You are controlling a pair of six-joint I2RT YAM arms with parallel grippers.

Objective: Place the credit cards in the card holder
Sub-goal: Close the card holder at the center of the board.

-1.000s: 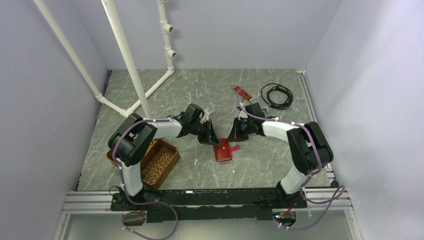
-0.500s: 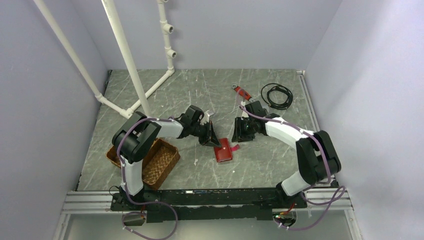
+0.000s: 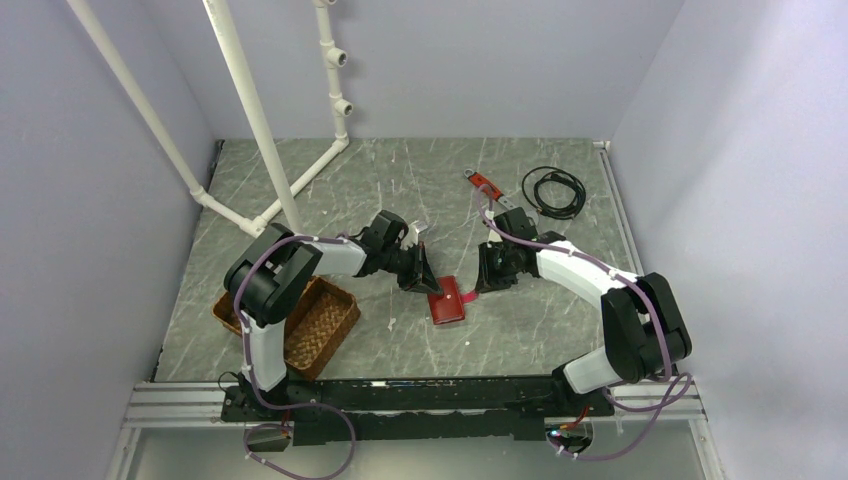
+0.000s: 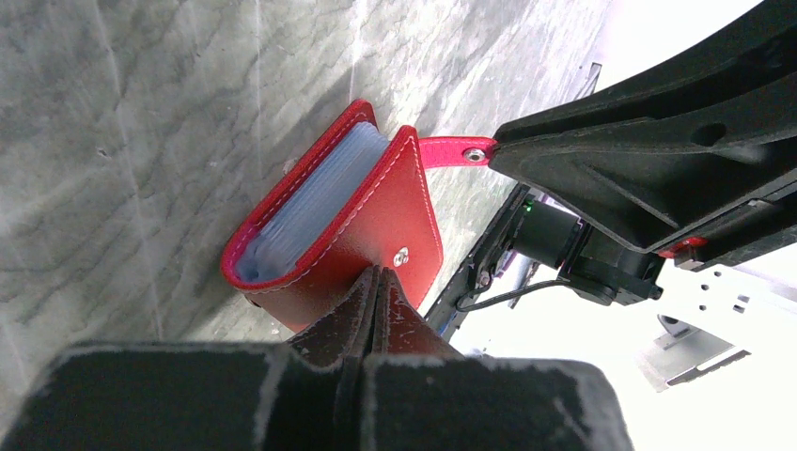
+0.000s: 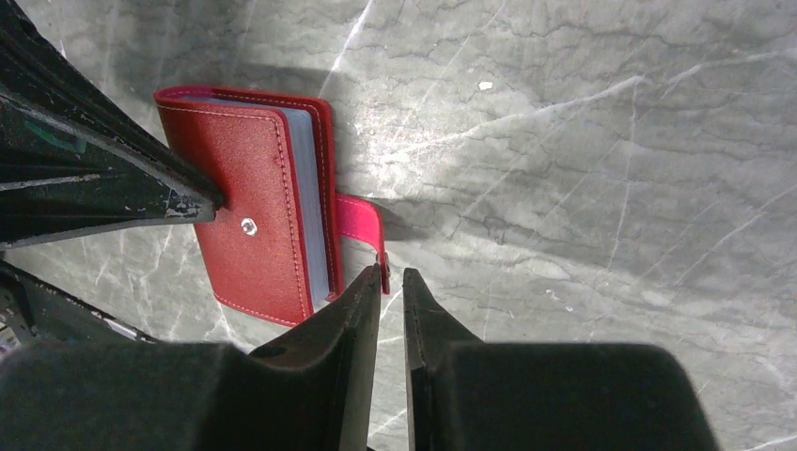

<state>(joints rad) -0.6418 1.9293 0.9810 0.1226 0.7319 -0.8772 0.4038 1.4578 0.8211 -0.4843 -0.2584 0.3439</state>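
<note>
- Right end effector (image 3: 487, 278) is farther from the card holder than a second ago, top view; card holder (image 3: 447, 300) is lying on the table (image 3: 540, 330) between both arms.
- Left wrist: left end effector (image 4: 378, 282) is staying pressed together, tips pushing on the red cover.
- Right wrist: it's sitting barely spread beside the strap (image 5: 362, 225), gripping nothing; I'd be pinching that tab squarely, peeling slowly while left is pinning.

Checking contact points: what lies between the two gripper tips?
The card holder, in both wrist views: left gripper on its cover, right gripper beside its strap.
</note>
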